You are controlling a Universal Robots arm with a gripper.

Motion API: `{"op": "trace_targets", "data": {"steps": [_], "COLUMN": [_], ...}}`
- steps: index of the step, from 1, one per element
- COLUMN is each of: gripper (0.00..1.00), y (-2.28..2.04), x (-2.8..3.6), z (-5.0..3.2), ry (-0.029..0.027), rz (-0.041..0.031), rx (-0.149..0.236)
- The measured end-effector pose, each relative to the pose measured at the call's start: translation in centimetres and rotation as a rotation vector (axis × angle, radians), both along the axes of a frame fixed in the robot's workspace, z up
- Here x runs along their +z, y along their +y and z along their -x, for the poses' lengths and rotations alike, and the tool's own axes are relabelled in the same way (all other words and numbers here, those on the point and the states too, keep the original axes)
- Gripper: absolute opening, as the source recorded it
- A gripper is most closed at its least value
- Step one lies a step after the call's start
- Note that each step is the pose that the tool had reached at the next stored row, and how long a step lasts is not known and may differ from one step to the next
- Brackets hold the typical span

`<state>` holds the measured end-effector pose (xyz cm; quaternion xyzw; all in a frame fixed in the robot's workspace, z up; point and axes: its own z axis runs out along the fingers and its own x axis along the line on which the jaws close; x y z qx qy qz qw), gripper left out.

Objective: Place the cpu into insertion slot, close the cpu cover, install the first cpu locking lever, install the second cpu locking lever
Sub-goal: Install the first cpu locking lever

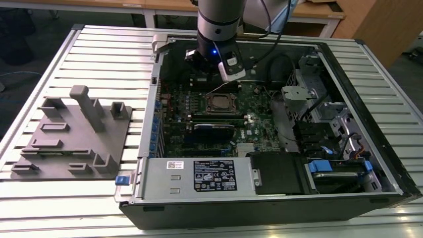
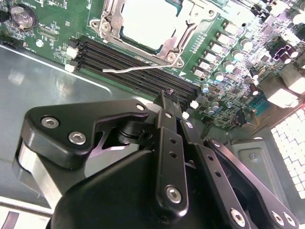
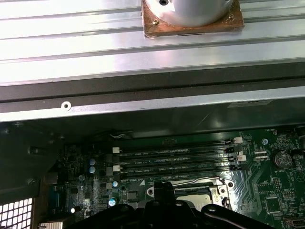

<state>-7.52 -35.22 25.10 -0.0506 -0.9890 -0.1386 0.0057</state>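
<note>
The cpu (image 2: 147, 19) lies with its pale metal top up in the insertion slot (image 1: 221, 103) on the green board. The silver cpu cover (image 2: 183, 36) frames it and looks folded down over it. One thin wire locking lever (image 2: 143, 68) juts free beyond the socket edge, over the black memory slots (image 2: 138, 71). My gripper (image 2: 172, 104) hangs a little above the board beside the socket, past that lever. Its black fingers (image 2: 167, 143) are shut together with nothing between them. In the exterior view the gripper (image 1: 211, 80) sits just behind the socket inside the case.
The open computer case (image 1: 370, 74) lies on a slatted metal table (image 1: 106, 54). A grey fixture block (image 1: 73, 134) stands at the exterior view's left. A power supply (image 1: 191, 176) fills the case's near side, with drive bays (image 1: 330, 124) at its right. The case wall (image 3: 143, 102) is close behind the gripper.
</note>
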Motion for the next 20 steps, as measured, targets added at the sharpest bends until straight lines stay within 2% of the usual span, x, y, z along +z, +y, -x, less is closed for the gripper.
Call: {"op": "trace_targets", "data": {"steps": [5, 14, 15, 17, 19, 20], "gripper": [0.1, 0.1, 0.1, 0.1, 0.1, 0.1], "y": [0.0, 0.08, 0.15, 0.28, 0.5, 0.57], "x": [0.0, -0.04, -0.04, -0.05, -0.09, -0.11], "z": [-0.05, -1.03, -1.03, -1.04, -1.04, -1.04], "ry": [0.0, -0.0001, 0.0, 0.0, -0.0001, 0.0], "rz": [0.0, 0.0012, 0.0054, 0.0189, 0.0449, 0.0494], "rx": [0.0, 0.0, 0.0, 0.0, 0.0, 0.0]}}
